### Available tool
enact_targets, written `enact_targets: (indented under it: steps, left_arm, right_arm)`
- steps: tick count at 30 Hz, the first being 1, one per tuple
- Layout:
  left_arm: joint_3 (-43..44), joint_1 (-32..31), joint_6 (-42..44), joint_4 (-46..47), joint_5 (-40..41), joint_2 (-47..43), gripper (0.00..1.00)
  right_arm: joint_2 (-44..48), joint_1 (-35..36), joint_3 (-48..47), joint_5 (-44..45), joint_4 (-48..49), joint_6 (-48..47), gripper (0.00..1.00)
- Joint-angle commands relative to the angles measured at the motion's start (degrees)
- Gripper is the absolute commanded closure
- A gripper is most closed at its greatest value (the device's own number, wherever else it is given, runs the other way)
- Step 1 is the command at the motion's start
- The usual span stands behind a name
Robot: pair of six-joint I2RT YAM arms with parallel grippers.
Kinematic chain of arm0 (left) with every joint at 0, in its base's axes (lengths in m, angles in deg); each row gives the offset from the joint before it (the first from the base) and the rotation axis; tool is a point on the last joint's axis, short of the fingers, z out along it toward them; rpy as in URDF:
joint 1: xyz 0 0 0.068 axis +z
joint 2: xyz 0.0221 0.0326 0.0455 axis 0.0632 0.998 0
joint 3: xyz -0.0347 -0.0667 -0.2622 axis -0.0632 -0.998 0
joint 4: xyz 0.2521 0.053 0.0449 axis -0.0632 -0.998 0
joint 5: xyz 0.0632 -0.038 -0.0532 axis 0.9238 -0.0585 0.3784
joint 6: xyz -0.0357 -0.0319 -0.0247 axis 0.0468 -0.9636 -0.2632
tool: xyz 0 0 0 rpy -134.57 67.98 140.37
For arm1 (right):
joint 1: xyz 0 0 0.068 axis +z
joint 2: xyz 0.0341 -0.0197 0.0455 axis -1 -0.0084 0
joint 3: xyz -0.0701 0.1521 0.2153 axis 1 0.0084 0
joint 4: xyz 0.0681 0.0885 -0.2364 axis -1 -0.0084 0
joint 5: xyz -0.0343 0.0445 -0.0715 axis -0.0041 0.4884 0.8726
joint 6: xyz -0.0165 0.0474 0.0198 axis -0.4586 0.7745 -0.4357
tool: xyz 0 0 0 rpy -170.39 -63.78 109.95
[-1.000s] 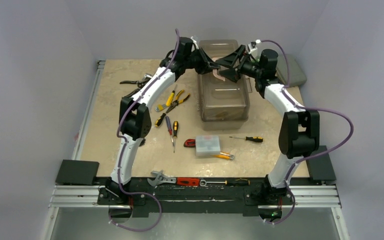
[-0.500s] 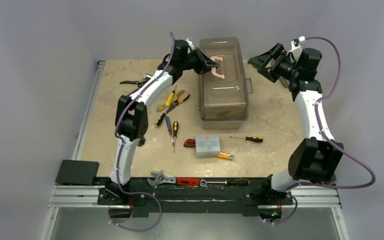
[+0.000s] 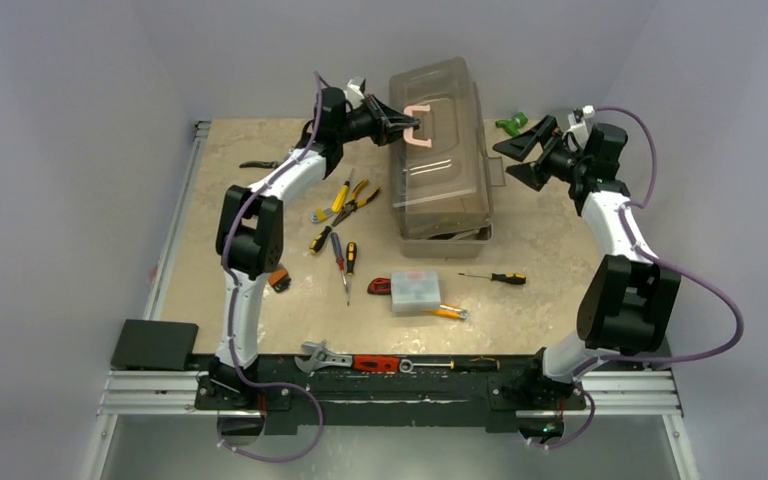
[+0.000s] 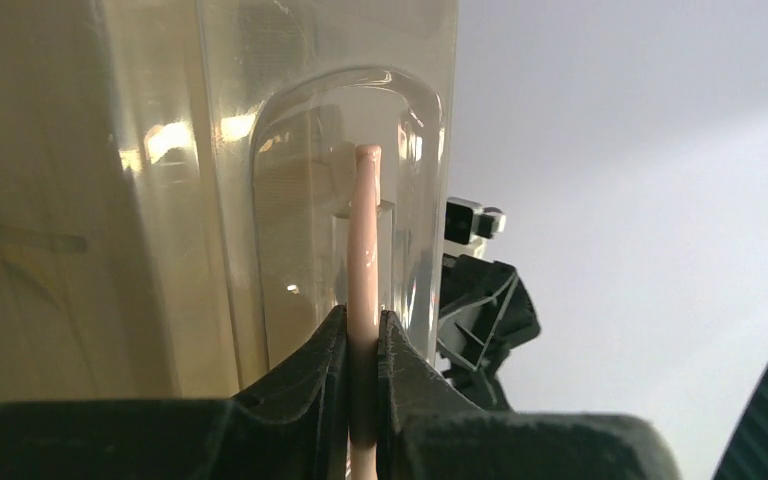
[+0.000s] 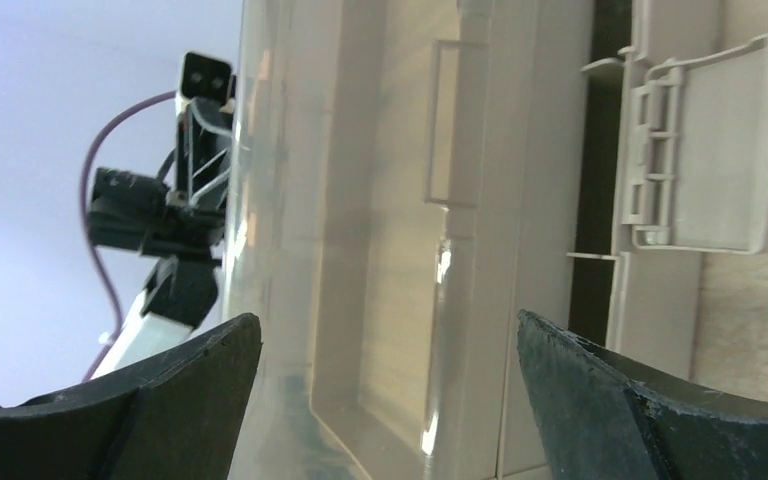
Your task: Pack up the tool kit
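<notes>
The beige toolbox (image 3: pixel 447 240) stands at the back middle of the table. Its smoky translucent lid (image 3: pixel 440 165) is raised and tilted off the base. My left gripper (image 3: pixel 407 113) is shut on the pinkish handle (image 3: pixel 418 110) on the lid; the left wrist view shows the handle (image 4: pixel 365 230) pinched between the jaws of that gripper (image 4: pixel 363 355). My right gripper (image 3: pixel 522 152) is open and empty just right of the box. In the right wrist view the open right gripper (image 5: pixel 390 350) faces the lid's side (image 5: pixel 380 200) and the latch (image 5: pixel 700 150). Loose pliers (image 3: pixel 360 197) and screwdrivers (image 3: pixel 338 250) lie left of the box.
A small flat grey case (image 3: pixel 415 292), a red knife (image 3: pixel 378 286), an orange knife (image 3: pixel 448 312) and a screwdriver (image 3: pixel 495 277) lie in front of the box. A green item (image 3: pixel 510 124) lies at the back right. A wrench (image 3: pixel 322 355) and other tools lie along the black front rail.
My right gripper drew back to the right. My left gripper pulled the handle up and left, and the lid rose off the base.
</notes>
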Motion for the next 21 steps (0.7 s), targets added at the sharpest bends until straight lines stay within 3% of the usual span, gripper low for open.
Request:
enact_targets:
  steps: [1,15,21]
  left_arm:
    - [-0.7,2.9,-9.3,17.6,-3.6,-4.6,1.0]
    - [-3.9,4.1,-14.7,25.6,-5.1,-3.3,1.0]
    - [-4.8,4.6,-15.3,27.0,-5.5,-3.6,1.0]
  right_arm:
    - [-1.2,-0.3,3.0,-9.5,15.6,8.9,0.01]
    - [-2.2,2.3,3.3,-14.9,24.1,17.2,0.02]
    - [-3.2,4.0,1.5,-14.2,20.7,15.7,0.03]
